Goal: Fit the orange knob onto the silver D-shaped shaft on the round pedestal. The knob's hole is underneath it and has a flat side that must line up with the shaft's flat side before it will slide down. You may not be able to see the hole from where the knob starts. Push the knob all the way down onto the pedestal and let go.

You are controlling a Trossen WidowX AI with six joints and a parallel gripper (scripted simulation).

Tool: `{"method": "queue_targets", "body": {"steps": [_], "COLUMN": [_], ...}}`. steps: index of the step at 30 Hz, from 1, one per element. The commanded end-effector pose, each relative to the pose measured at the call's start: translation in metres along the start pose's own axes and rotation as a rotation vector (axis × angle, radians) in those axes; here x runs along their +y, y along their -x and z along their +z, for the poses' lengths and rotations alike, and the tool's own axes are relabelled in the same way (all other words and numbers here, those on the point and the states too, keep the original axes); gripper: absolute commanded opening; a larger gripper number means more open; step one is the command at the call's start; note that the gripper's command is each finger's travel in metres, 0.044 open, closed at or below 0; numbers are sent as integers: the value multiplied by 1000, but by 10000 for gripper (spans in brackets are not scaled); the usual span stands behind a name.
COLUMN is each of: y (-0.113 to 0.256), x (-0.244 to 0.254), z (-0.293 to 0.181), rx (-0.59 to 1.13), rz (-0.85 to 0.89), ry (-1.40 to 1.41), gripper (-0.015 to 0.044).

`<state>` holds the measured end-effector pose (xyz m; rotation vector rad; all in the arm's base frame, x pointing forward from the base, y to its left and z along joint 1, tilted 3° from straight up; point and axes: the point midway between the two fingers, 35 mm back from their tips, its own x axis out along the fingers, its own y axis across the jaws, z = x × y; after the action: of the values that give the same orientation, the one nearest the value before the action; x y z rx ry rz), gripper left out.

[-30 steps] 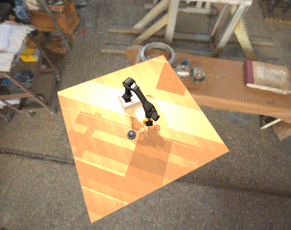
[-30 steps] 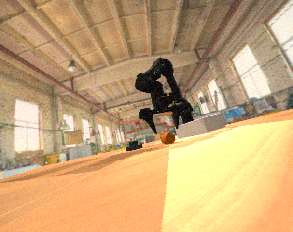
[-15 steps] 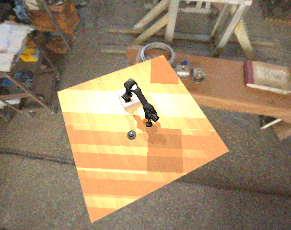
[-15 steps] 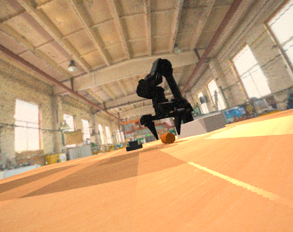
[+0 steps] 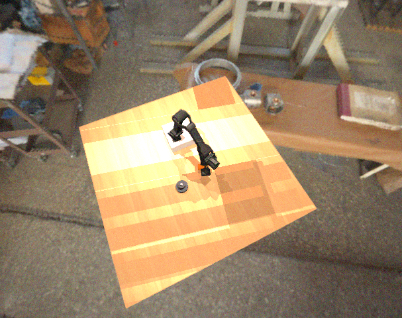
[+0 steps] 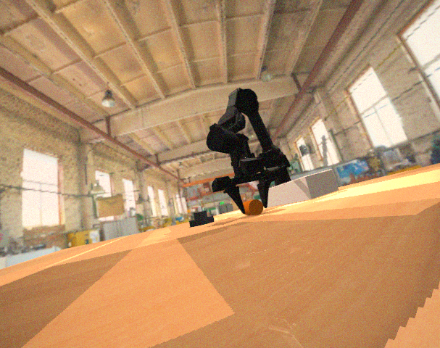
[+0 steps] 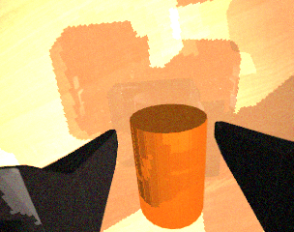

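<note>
The orange knob (image 5: 201, 167) (image 6: 253, 206) (image 7: 173, 179) lies on its side on the table. Its dark, plain end shows in the wrist view, and no hole can be seen. My gripper (image 5: 204, 167) (image 6: 254, 209) (image 7: 165, 132) is open, its two black fingers low on either side of the knob, with a narrow gap on each side in the wrist view. The dark round pedestal (image 5: 181, 190) (image 6: 201, 222) stands a short way off from the gripper. The small silver shaft (image 5: 181, 183) stands up at its middle; its flat side cannot be made out.
The arm's pale base block (image 5: 183, 148) (image 6: 325, 183) stands at the back of the wooden table (image 5: 166, 253) (image 6: 220, 284). Shadows of the arm fall around the knob and beside the pedestal. The pedestal is the only object standing near the gripper.
</note>
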<state>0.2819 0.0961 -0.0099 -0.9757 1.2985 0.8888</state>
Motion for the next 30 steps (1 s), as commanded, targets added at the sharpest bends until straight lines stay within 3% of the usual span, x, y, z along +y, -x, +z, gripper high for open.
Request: {"method": "queue_targets", "body": {"steps": [1,9,21,30], "y": [0,0,0,5], "x": [-1,-1,-1,-1], "z": [0,0,0,-6], "rx": [2,2,2,-120], "rz": [-4,-4,-4,-1], "ry": [5,5,5,1], "gripper": [240,240,179,179]}}
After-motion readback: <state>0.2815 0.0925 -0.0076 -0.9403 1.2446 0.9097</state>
